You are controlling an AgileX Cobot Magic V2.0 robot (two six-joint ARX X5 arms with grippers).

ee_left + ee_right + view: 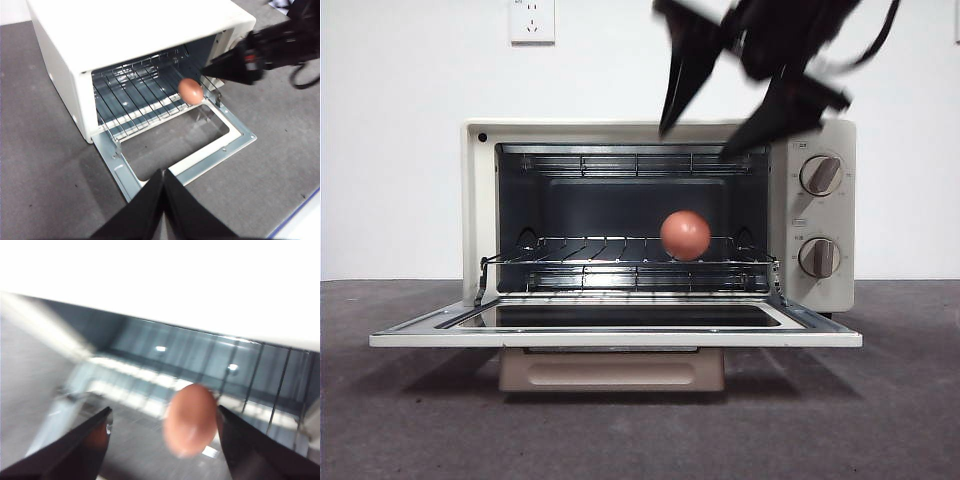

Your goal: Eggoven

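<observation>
Right gripper (720, 125) jaws spread wide, holding nothing, above the oven (620, 135) mouth | egg (685, 235) sits on the rack (600, 250), right of centre (our wrist picture is blurred) | we'd clear the door (615, 338) before shutting it | left gripper (164, 175) jaws together, empty, waiting.

The egg (685, 235) is small, smooth and reddish-brown, and it sits on the wire rack just inside the oven's mouth, toward the side where the knobs are; in the right wrist view it shows blurred. The toaster oven (477, 200) is cream with a dark cavity, its glass door (620, 318) folded fully down and lying flat in front, the beige handle (612, 372) hanging below the door's front edge. Two round knobs (820, 175) sit one above the other on the panel beside the opening.
</observation>
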